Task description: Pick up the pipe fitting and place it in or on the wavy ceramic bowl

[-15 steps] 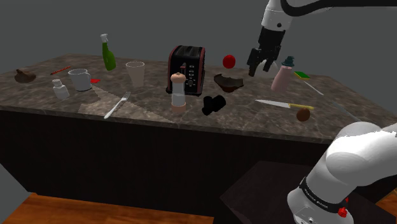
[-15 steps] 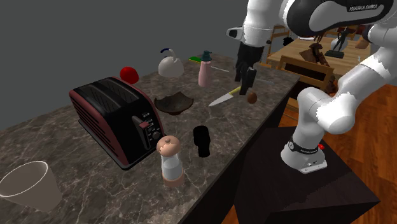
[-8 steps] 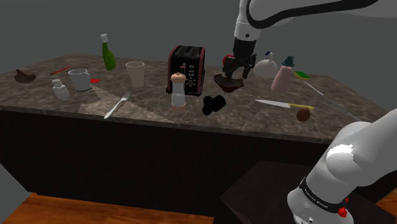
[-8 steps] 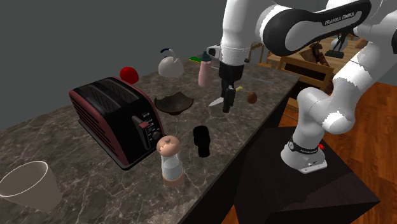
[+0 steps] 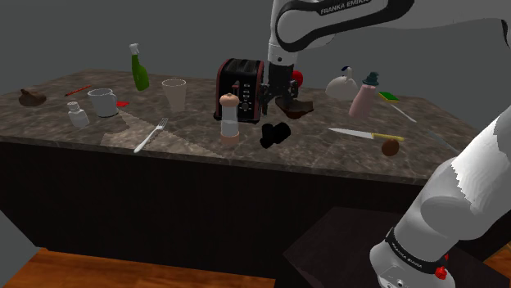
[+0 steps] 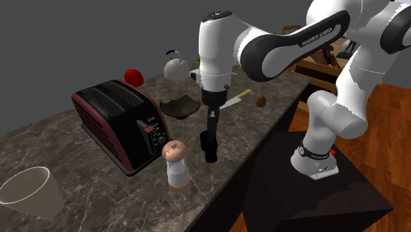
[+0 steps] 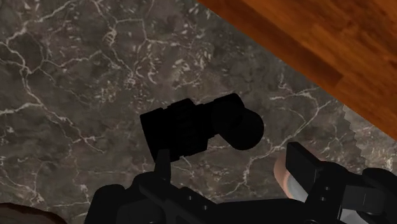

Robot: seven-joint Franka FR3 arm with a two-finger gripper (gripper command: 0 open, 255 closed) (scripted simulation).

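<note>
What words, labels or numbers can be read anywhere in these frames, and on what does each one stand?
"FRANKA EMIKA": on the dark arm link in the shoulder view.
"FRANKA EMIKA": on the dark arm link in the second exterior view.
Lettering on the base ring: too small to read.
Marks beside the buttons on the toaster: too small to read.

Shoulder view: mid-distance, facing countertop [image 5: 188, 141] front, stand [image 5: 327, 236] lower right. Second exterior view: nearer, along countertop from toaster [image 6: 122, 125] end. Wrist view: close, straight down. All share black pipe fitting [image 7: 197, 124].
</note>
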